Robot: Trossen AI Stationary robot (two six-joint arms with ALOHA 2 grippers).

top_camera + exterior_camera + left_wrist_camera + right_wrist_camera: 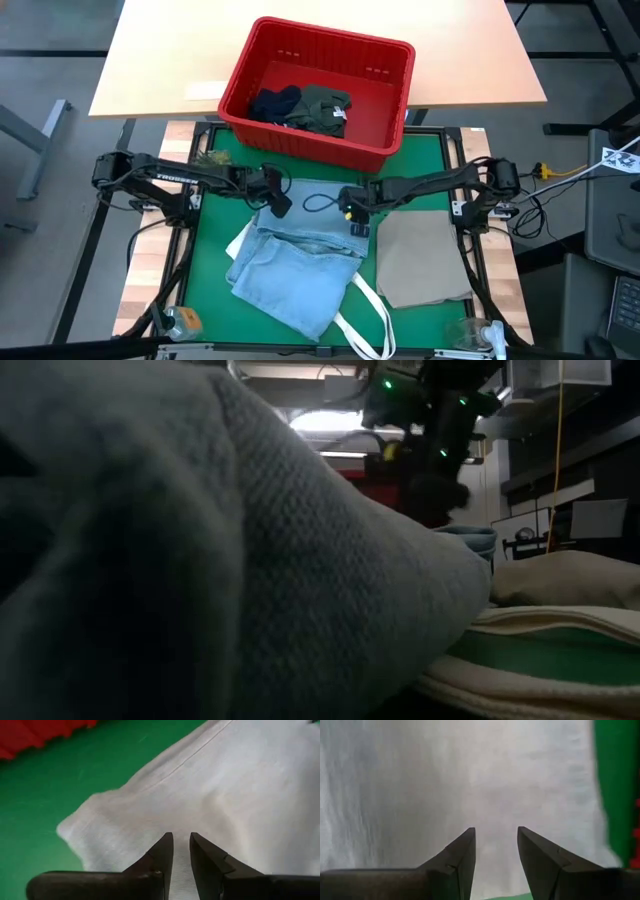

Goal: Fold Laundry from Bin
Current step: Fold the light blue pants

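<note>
The light blue jeans [295,265] lie rumpled on the green mat [215,250], partly over a white tote bag [375,325]. My left gripper [277,203] stands over the jeans' far left corner; in its wrist view the fingertips [182,837] show a narrow gap above pale cloth [240,785]. My right gripper [355,215] is over the jeans' far right corner, open [496,829], with cloth [445,775] beneath it. Folded beige cloth [422,260] lies at the right. The red bin [390,150] at the far edge holds dark garments [310,108]. My left gripper slants down at the jeans near their far left edge [100,820]; I cannot tell whether its fingertips touch the cloth. My right gripper points down over the jeans' far right part; no touch shows there either.
Grey cloth [200,560] right in front of the low camera blocks most of that view. A wooden table [160,50] lies beyond the bin. Small objects sit at the mat's near corners [185,320] [475,335]. Bare mat shows to the left of the jeans.
</note>
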